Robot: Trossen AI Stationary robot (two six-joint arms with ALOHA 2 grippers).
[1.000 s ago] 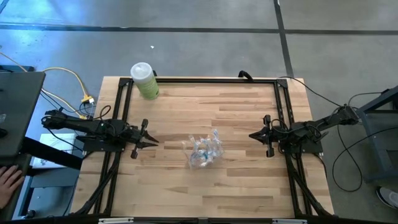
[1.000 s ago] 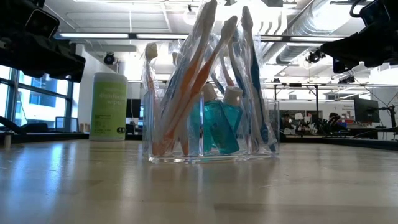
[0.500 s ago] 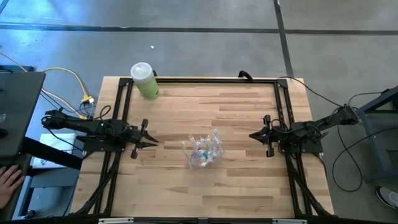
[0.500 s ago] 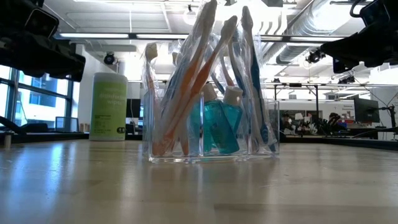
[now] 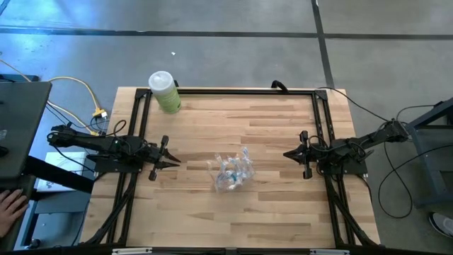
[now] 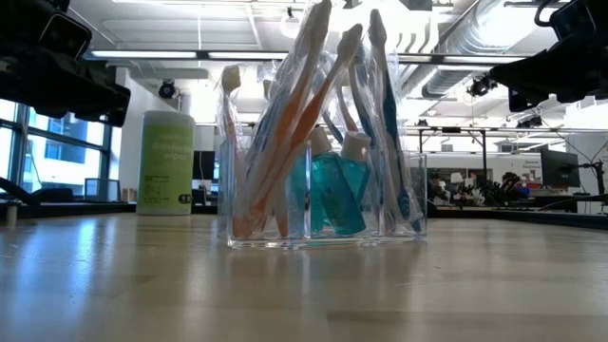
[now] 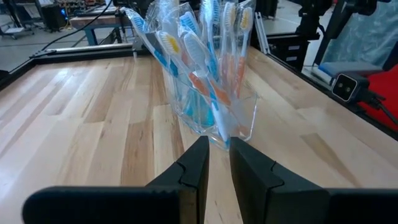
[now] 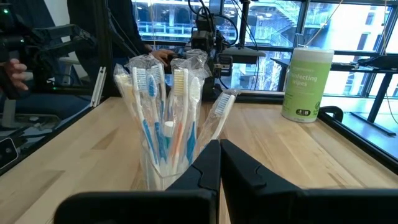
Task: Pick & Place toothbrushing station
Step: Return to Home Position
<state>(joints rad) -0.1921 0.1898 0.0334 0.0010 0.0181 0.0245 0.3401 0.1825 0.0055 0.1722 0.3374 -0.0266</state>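
The toothbrushing station stands mid-table: a see-through plastic holder rests on its flat base, with several wrapped toothbrushes in teal, orange and white leaning in it, and small teal bottles among them. My left gripper hovers level at the table's left, apart from the station, its fingers a narrow gap apart with nothing between them. My right gripper hovers level at the table's right, also apart from it, fingers shut.
A light-green bottle with a white cap stands at the far left corner. A black frame runs along the table's far, left and right edges. A person's hand shows off the table's left side. Bare wood lies around the station.
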